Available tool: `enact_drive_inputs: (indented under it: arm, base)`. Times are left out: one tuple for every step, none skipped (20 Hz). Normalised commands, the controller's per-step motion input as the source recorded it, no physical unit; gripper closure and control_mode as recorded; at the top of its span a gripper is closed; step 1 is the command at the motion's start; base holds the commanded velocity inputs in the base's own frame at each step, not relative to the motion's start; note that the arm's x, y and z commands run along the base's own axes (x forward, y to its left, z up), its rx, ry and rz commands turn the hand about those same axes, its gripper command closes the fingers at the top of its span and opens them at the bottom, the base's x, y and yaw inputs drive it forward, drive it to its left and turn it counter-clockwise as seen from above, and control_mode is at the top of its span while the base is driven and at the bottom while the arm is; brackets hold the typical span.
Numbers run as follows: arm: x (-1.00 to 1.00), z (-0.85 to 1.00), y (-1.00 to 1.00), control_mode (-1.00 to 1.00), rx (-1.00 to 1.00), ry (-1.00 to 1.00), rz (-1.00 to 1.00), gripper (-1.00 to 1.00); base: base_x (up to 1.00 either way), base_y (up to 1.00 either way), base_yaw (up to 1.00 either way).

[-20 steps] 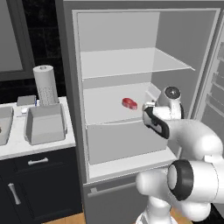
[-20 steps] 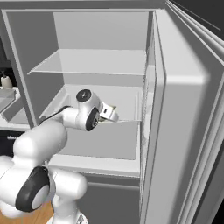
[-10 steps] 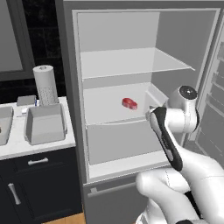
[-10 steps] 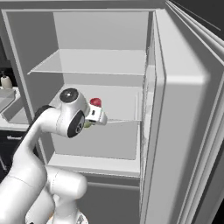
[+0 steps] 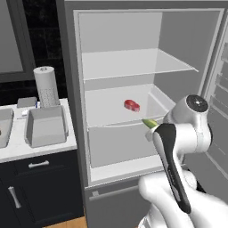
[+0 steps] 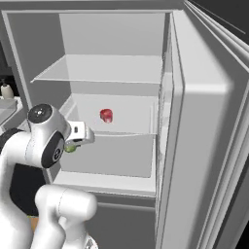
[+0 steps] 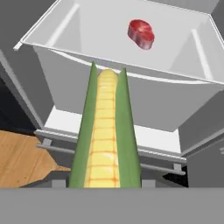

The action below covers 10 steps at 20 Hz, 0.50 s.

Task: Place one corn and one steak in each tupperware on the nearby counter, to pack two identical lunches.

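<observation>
My gripper (image 7: 107, 181) is shut on a corn cob (image 7: 106, 131) in green husk, which points out ahead of the hand toward the fridge shelf. The corn's tip (image 5: 148, 122) pokes out beside my gripper (image 5: 153, 130) just in front of the open fridge, and shows as a green bit (image 6: 71, 148) under my gripper (image 6: 80, 136). A red steak (image 5: 132, 105) (image 6: 106, 115) (image 7: 141, 33) lies on the fridge's middle shelf. One light-grey tupperware (image 5: 46, 126) stands on the white counter (image 5: 40, 150) to the left; another like it (image 5: 3, 127) is cut by the frame edge.
The fridge door (image 6: 204, 146) stands wide open on the right. A paper towel roll (image 5: 46, 87) stands behind the tupperware. Dark cabinets with silver handles (image 5: 39, 164) sit under the counter. A wooden floor (image 7: 22, 157) lies below the fridge.
The arm has drawn back from the fridge shelf with the corn in its grip, the hand sinking slightly and moving away from the steak. The steak has not moved.
</observation>
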Motion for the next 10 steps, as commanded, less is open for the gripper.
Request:
enact_drive_inputs:
  arm:
    - [-1.00, 0.00, 0.00, -1.00, -0.06, -0.14, 0.11, 1.00]
    - [-1.00, 0.00, 0.00, -1.00, -0.04, -0.18, 0.12, 1.00]
    - [0.00, 0.00, 0.00, 1.00, 0.00, 0.00, 0.00, 1.00]
    - [0.00, 0.00, 0.00, 1.00, 0.00, 0.00, 0.00, 1.00]
    - [0.00, 0.00, 0.00, 1.00, 0.00, 0.00, 0.00, 1.00]
    - [0.00, 0.00, 0.00, 1.00, 0.00, 0.00, 0.00, 1.00]
    - [0.00, 0.00, 0.00, 1.00, 0.00, 0.00, 0.00, 1.00]
    - [0.00, 0.00, 0.00, 1.00, 0.00, 0.00, 0.00, 1.00]
    - [0.00, 0.00, 0.00, 1.00, 0.00, 0.00, 0.00, 1.00]
    - [0.00, 0.00, 0.00, 1.00, 0.00, 0.00, 0.00, 1.00]
  base:
    - [0.00, 0.00, 0.00]
    - [0.00, 0.00, 0.00]
    - [-1.00, 0.00, 0.12]
    - [-1.00, 0.00, 0.12]
    - [-1.00, 0.00, 0.12]
    - [-1.00, 0.06, 0.13]
    - [-1.00, 0.29, 0.15]
    - [-1.00, 0.65, 0.18]
    - [-0.74, 0.98, 0.20]
    - [-0.34, 1.00, 0.21]
